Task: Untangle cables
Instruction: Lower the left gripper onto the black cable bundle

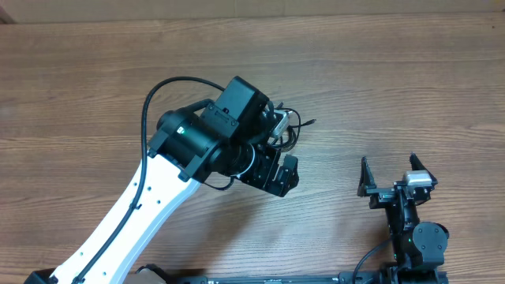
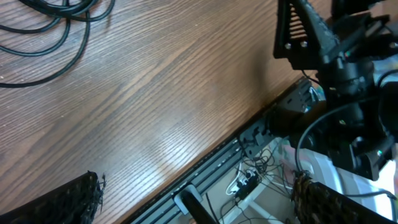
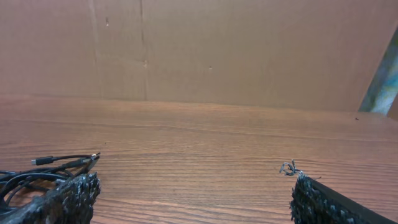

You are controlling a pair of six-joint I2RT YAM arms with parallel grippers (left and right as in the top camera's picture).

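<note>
The cables [image 1: 293, 126] are thin black cords in a loose bundle at mid-table, mostly hidden under my left arm's wrist in the overhead view. One plug end pokes out to the right. In the left wrist view the cables [image 2: 59, 22] loop at the top left, well behind the open left gripper [image 2: 196, 200], which hangs over the middle of the table with nothing between its fingers. My left gripper [image 1: 278, 175] sits just below the bundle. My right gripper [image 1: 389, 170] is open and empty at the front right. In the right wrist view the cables [image 3: 37, 169] lie beside its left finger [image 3: 65, 200].
The wooden table [image 1: 394, 71] runs to a brown cardboard wall [image 3: 217, 50] at the back. A black rail [image 2: 205, 168] lines the front edge, with loose wiring below it. The right arm's base [image 2: 262, 130] stands well to the right of the left gripper.
</note>
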